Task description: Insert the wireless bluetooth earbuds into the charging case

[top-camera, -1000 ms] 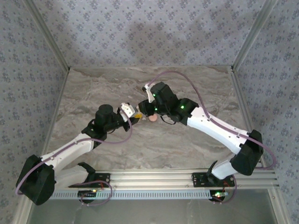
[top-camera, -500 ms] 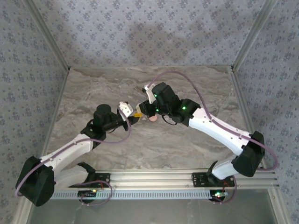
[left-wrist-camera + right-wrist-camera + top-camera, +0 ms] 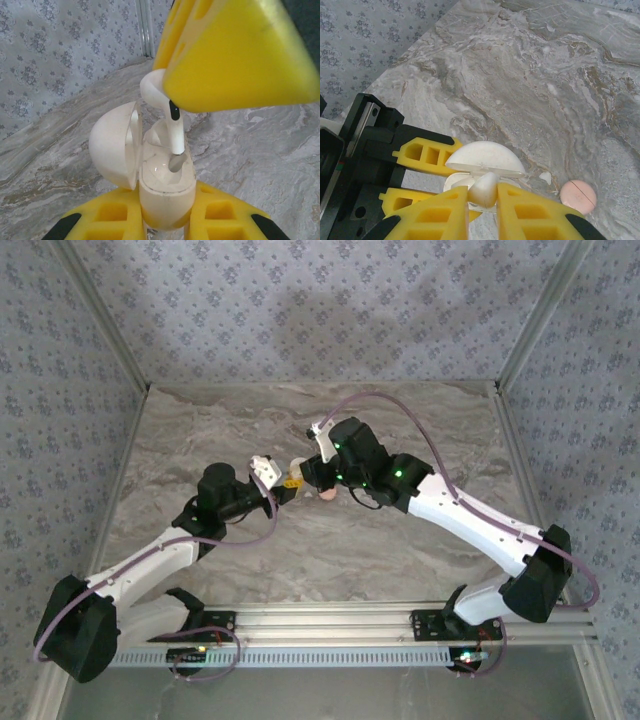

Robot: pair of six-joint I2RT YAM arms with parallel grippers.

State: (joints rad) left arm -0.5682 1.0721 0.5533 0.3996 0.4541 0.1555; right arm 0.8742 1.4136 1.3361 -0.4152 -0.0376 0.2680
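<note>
Mid-table (image 3: 545, 75), the left gripper (image 3: 167, 215) clamps its yellow fingers (image 3: 107, 217) tight on the base of the white charging case (image 3: 167, 192), which it holds upright with the domed lid (image 3: 112, 145) hinged open. From above, the right gripper (image 3: 482, 192) pinches a white earbud (image 3: 176, 137) between its closed fingers, the stem tip at the mouth of a socket in the case. A round pink puck (image 3: 578, 196) lies on the marble near the case, to its right
</note>
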